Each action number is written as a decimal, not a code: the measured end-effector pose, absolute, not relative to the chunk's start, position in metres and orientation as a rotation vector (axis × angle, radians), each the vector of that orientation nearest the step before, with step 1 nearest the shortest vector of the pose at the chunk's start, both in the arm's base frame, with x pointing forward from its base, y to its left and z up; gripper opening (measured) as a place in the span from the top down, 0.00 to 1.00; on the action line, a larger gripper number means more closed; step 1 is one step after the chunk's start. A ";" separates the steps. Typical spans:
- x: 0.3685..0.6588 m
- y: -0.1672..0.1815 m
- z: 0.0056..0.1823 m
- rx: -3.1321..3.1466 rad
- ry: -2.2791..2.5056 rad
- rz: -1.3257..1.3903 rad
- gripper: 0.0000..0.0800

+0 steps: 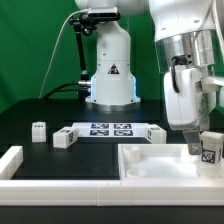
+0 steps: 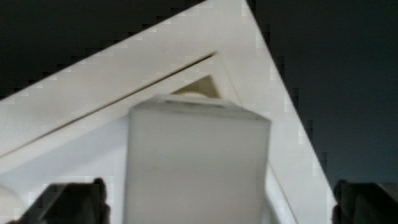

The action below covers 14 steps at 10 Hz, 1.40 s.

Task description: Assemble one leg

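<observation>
A white leg (image 1: 210,150) with a black-and-white tag stands upright at the front right corner of the large white tray-like part (image 1: 150,158). My gripper (image 1: 199,146) is down around this leg. In the wrist view the leg (image 2: 196,150) fills the middle between my two dark fingertips (image 2: 71,205), with a gap on each side, so my gripper (image 2: 217,208) is open. The tray part's corner (image 2: 214,85) shows just beyond the leg. Two more legs (image 1: 38,131) (image 1: 63,138) lie loose on the black table at the exterior view's left.
The marker board (image 1: 108,130) lies flat at the table's middle back. A long white rail (image 1: 40,182) runs along the front edge, turning up at its left end (image 1: 11,158). The robot's base (image 1: 110,75) stands behind the board.
</observation>
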<state>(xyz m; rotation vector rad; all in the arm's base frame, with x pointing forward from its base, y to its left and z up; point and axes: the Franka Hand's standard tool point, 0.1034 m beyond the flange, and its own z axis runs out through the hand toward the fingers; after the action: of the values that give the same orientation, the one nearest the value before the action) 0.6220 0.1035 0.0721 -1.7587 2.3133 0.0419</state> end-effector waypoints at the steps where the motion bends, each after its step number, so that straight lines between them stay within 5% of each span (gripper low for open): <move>1: 0.622 0.103 0.073 -1.878 2.227 0.035 0.19; 14: 0.623 0.105 0.072 -2.897 0.915 -0.025 0.20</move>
<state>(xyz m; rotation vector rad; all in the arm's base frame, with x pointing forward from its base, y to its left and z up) 0.6230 0.1053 0.0724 -2.8969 0.9151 -0.0249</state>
